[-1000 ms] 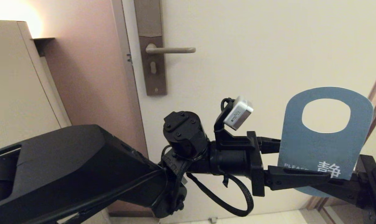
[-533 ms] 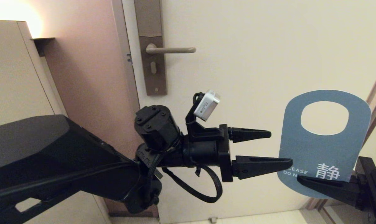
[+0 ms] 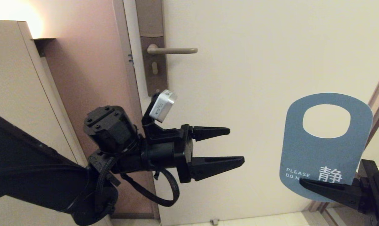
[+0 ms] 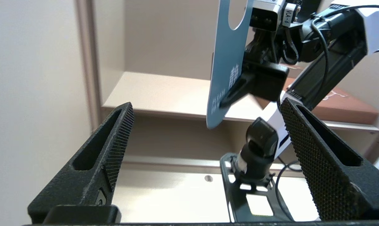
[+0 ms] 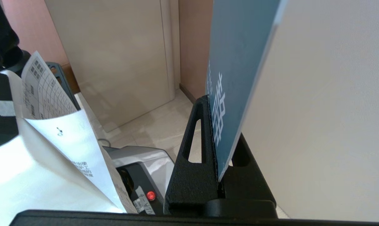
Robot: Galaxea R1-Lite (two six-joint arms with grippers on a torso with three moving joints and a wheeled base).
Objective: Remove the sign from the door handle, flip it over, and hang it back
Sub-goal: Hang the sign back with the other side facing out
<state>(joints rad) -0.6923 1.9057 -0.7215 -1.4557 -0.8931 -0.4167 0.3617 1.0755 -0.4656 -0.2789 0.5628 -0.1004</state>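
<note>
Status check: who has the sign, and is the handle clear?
Right end effector shut on the sign, blue face toward the head camera. Left end effector open, empty, apart from it. Door handle bare, unobstructed.

A cream-white door point(image 3: 255, 62) fills most of the head view, set in a beige door frame point(image 3: 123, 62). Left of the frame runs a pinkish-brown wall point(image 3: 89, 72), and further left stands a tall pale beige cabinet point(image 3: 17, 88). Warm lamp light point(image 3: 13, 12) glows at the top left above the cabinet. At the bottom lies a pale tiled floor point(image 3: 271, 219), with a brown skirting strip point(image 3: 133, 216) at the wall's foot.
</note>
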